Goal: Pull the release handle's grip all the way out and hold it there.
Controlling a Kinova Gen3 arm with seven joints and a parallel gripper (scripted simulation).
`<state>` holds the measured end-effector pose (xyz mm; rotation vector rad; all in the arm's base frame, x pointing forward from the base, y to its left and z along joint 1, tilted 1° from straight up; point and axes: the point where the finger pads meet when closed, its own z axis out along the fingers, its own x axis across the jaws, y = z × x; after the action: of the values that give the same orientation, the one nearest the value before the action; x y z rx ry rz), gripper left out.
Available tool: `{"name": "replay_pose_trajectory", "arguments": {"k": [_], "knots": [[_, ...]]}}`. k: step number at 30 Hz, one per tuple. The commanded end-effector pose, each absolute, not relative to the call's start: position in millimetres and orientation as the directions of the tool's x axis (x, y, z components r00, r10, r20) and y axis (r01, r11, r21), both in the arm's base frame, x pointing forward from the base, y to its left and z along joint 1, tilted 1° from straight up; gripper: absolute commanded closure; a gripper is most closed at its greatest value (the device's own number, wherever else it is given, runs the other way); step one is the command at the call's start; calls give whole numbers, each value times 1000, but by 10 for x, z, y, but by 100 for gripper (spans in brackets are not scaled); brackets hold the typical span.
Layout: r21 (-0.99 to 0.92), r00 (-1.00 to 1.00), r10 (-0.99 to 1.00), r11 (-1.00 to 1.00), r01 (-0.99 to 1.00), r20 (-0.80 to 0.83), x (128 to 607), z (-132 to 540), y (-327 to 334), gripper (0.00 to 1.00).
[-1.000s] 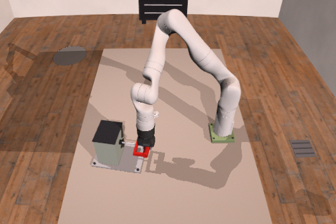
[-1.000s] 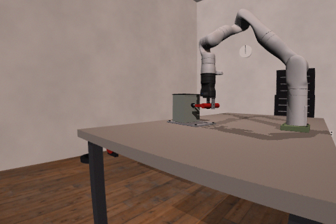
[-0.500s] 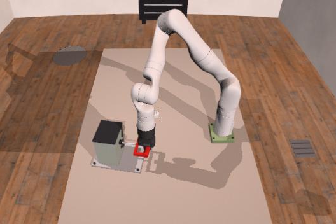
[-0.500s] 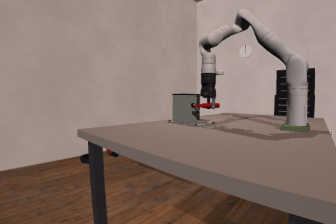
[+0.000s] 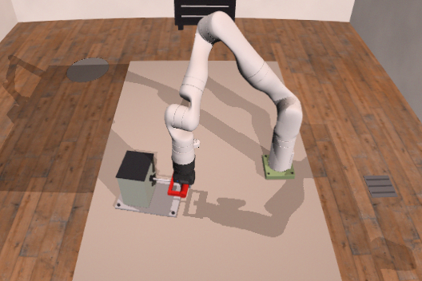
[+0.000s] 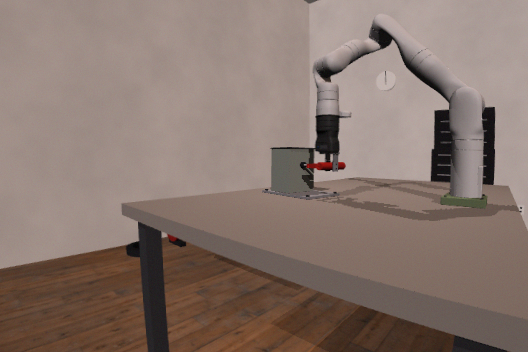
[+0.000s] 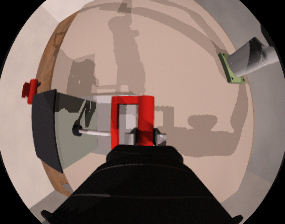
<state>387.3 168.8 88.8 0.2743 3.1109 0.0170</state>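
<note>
The release handle's housing [image 5: 136,180] is a grey-green box with a black top on a grey base plate [image 5: 150,205]. Its red grip [image 5: 178,192] stands out from the housing's front on pale rods [image 5: 161,180]. My gripper [image 5: 183,184] points straight down and is shut on the grip's level bar. From the side, the grip [image 6: 326,165] is level above the table, well in front of the housing [image 6: 290,170], with my fingers [image 6: 335,166] around its outer end. In the wrist view the red grip [image 7: 134,120] lies just beyond my fingers, with the housing [image 7: 56,131] to the left.
The arm's green base mount [image 5: 279,172] stands on the table to the right of the housing. A dark cabinet [image 5: 204,12] stands against the far wall. The table's edges lie far from the housing on all sides but the left.
</note>
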Motion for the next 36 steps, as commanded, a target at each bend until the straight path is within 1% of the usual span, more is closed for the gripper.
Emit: {"name": "replay_pose_trajectory", "arguments": {"k": [1,36], "knots": [[9,-985,170,985,170,-9,3806,894,1704,100],[9,-985,170,985,170,-9,3739,893,1715,100]]}}
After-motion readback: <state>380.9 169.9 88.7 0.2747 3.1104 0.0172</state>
